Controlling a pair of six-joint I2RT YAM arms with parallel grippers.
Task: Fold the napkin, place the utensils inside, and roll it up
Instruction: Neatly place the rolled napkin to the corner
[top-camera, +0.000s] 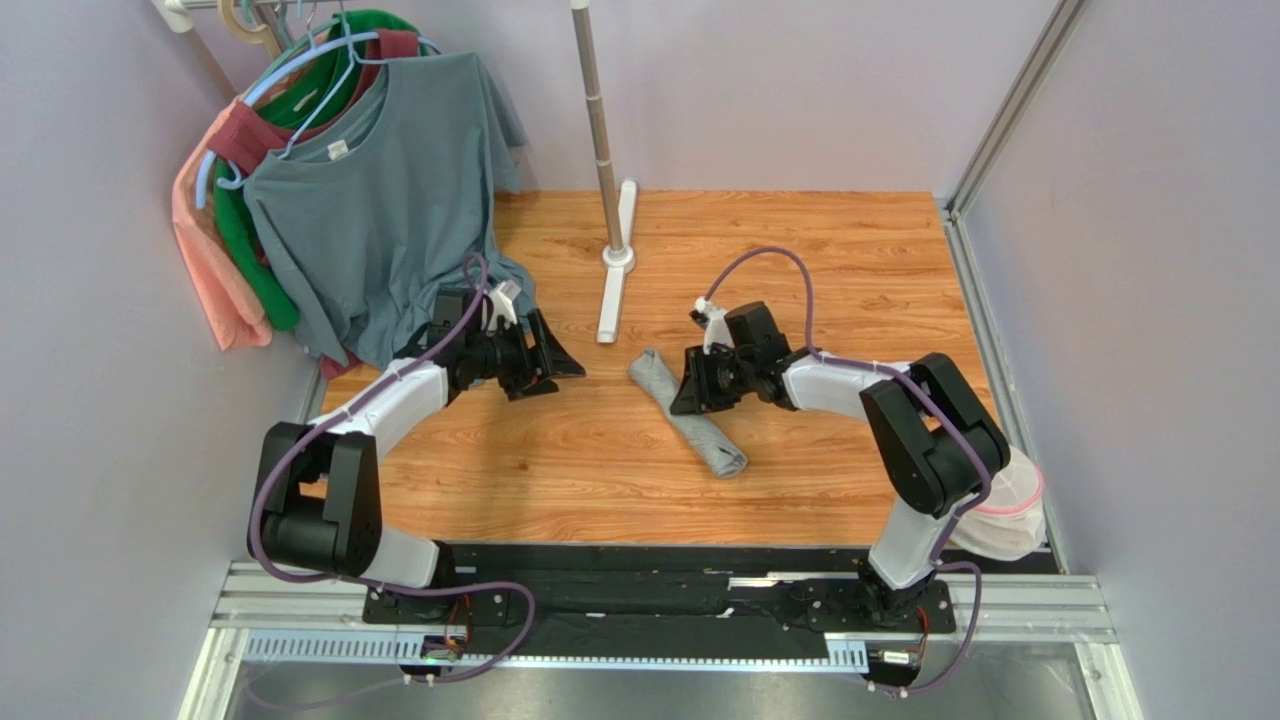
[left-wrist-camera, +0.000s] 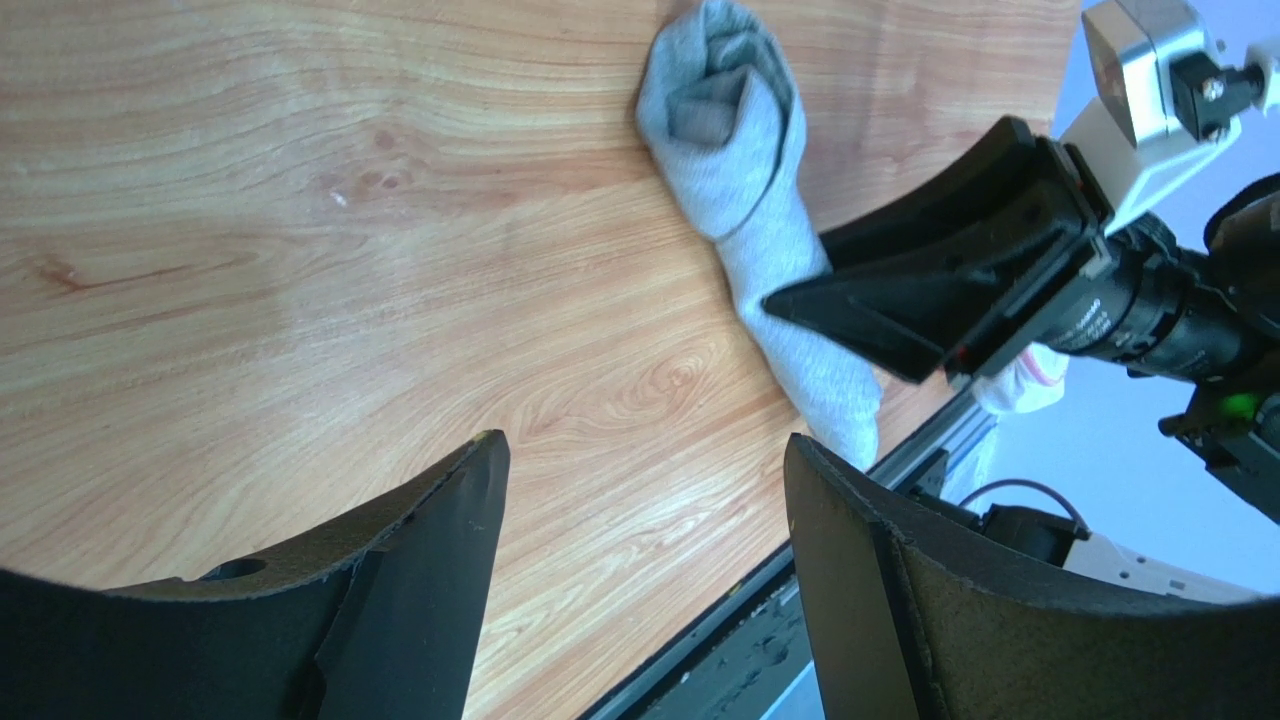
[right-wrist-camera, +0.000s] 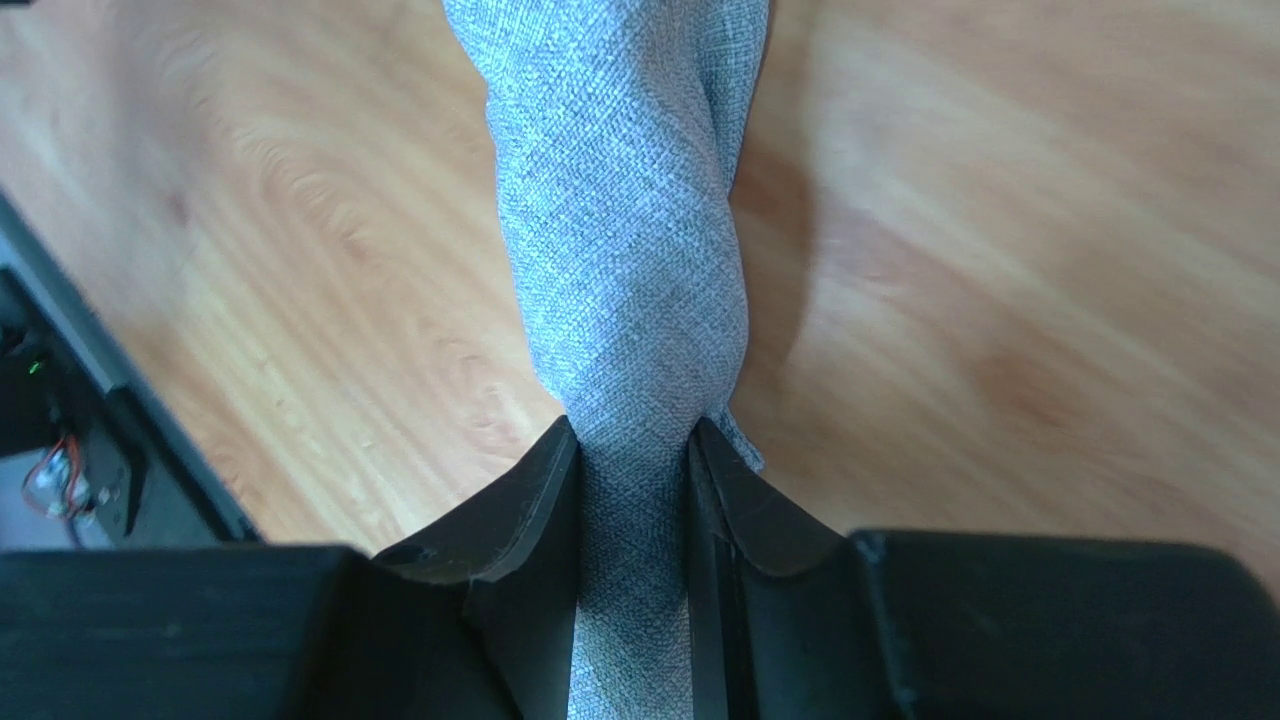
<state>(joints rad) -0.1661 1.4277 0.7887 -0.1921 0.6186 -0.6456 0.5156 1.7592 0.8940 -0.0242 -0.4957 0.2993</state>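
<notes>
Although no fork shows in any view, the task looks close to finished.

Item: napkin (top-camera: 723, 447), grey cloth, wound into a narrow, tight roll lying flat on the wooden bench (top-camera: 842, 255).

Done, as judged: folding and rolling.

Utensil: not visible. Whether it lies inside the roll cannot be told. The open end facing the left wrist camera shows only coiled cloth (left-wrist-camera: 718, 90).

Left, as judged: little beyond snugging the last turn, letting go and drawing both arms clear.

Right fingers (right-wrist-camera: 519, 503): clamped on the napkin (right-wrist-camera: 624, 225), one on each side, pinching it to a narrow waist at the tips. Overhead, the hold (top-camera: 694, 393) falls nearer one end of the roll than the other.

Left fingers (left-wrist-camera: 436, 525): spread wide with nothing between them, over bare bench. The roll lies beyond their tips, well apart from them. Overhead, they (top-camera: 553, 357) point toward the right fingers.

Orientation: the long axis lies along the bench surface. It passes through the gap between the right fingers and runs straight on ahead of their tips in the right wrist view.

Overhead, the axis lies on a diagonal. The short end projects past the right fingers toward the left fingers. The longer end trails the other way, toward the right arm's own side of the bench. The roll is straight, with no visible kink apart from the pinch.
</notes>
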